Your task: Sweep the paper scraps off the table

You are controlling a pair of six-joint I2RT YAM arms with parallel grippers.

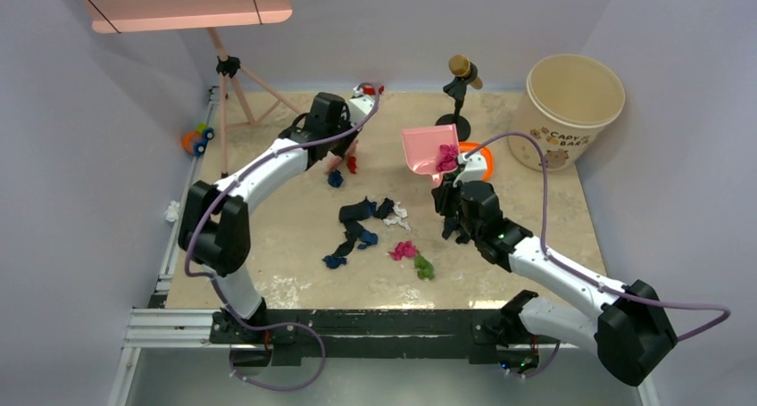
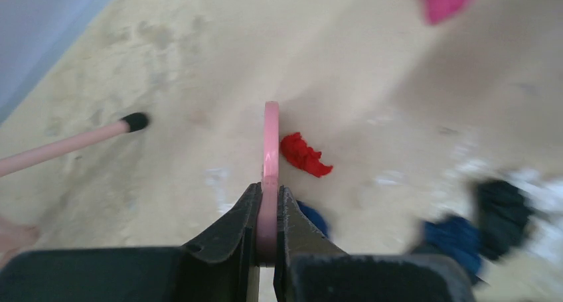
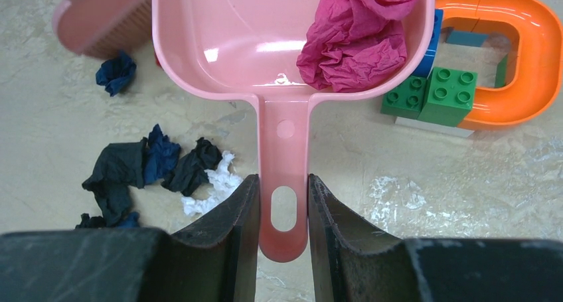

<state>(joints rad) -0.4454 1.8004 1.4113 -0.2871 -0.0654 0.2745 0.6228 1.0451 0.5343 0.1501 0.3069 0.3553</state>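
My left hand (image 2: pixel 267 206) pinches the pink brush (image 2: pixel 270 143) near the tabletop's (image 1: pixel 286 272) far edge; my right hand (image 3: pixel 283 199) pinches the dustpan (image 3: pixel 226 43) handle. Most paper scraps (image 1: pixel 359 212) lie mid-tabletop, between them, toward the near edge.

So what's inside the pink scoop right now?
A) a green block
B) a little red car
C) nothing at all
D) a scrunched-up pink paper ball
D: the right wrist view shows a crumpled magenta paper wad lying in the pink dustpan, whose handle the right gripper grips.
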